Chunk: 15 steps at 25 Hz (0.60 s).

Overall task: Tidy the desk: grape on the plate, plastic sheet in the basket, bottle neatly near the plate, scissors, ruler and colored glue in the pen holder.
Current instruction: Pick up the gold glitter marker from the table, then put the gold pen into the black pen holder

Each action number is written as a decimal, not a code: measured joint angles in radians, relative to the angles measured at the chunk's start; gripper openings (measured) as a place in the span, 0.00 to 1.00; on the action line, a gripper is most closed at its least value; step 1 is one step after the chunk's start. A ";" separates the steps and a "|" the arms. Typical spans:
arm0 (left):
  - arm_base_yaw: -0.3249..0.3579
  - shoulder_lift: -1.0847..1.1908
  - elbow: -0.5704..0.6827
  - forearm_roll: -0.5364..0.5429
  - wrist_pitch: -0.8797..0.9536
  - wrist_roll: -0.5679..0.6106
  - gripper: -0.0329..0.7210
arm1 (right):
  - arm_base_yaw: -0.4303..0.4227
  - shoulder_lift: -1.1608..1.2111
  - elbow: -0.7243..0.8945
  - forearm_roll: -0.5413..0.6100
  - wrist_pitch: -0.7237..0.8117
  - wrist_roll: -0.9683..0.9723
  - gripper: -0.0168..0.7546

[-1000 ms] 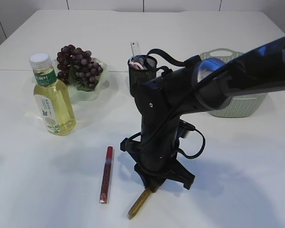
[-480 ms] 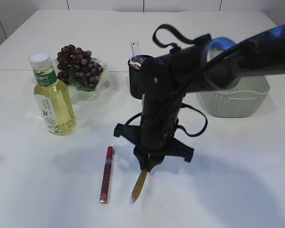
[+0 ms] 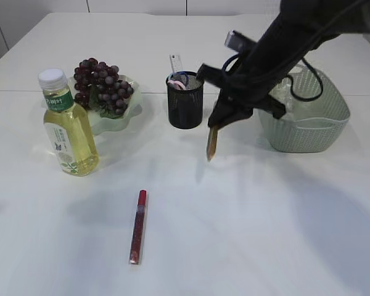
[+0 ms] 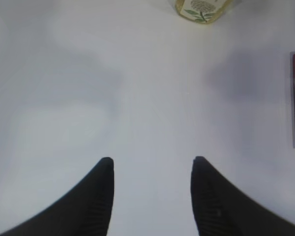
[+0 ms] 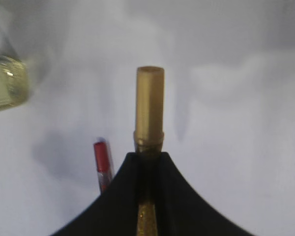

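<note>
The right end effector (image 3: 213,127) is shut tight on the gold glue stick (image 3: 211,142). The stick hangs straight down from it, up in the air above the desk (image 3: 246,234).

This looks like the step of putting the colored glue away. The black pen holder (image 3: 185,102) is just to the left of the end effector and a bit farther back. It already has a ruler and something pink in it, so the free space inside looks small. The next move should bring the stick over the open top, keep it upright, and lower it in without bumping the rim.

The green basket (image 3: 308,132) sits close on the right, so there is little room that way.

The red glue stick (image 3: 137,226) lies flat on the desk, well in front and to the left. The left end effector (image 4: 150,196) is open and holds nothing, with bare desk under it.
</note>
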 joint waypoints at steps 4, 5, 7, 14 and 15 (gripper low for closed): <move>0.000 0.000 0.000 0.000 0.004 0.000 0.54 | -0.097 0.000 -0.057 0.183 -0.044 -0.266 0.12; 0.000 0.000 0.000 0.000 0.005 0.000 0.54 | -0.112 0.000 -0.067 0.230 -0.062 -0.340 0.12; 0.000 0.000 0.000 0.000 0.005 0.000 0.54 | -0.128 0.000 -0.074 0.320 -0.091 -0.490 0.12; 0.000 0.000 0.000 0.000 0.008 0.000 0.54 | -0.133 0.004 -0.082 0.586 -0.204 -0.957 0.11; 0.000 0.000 0.000 0.000 0.009 0.000 0.54 | -0.133 0.009 -0.090 0.605 -0.222 -1.000 0.11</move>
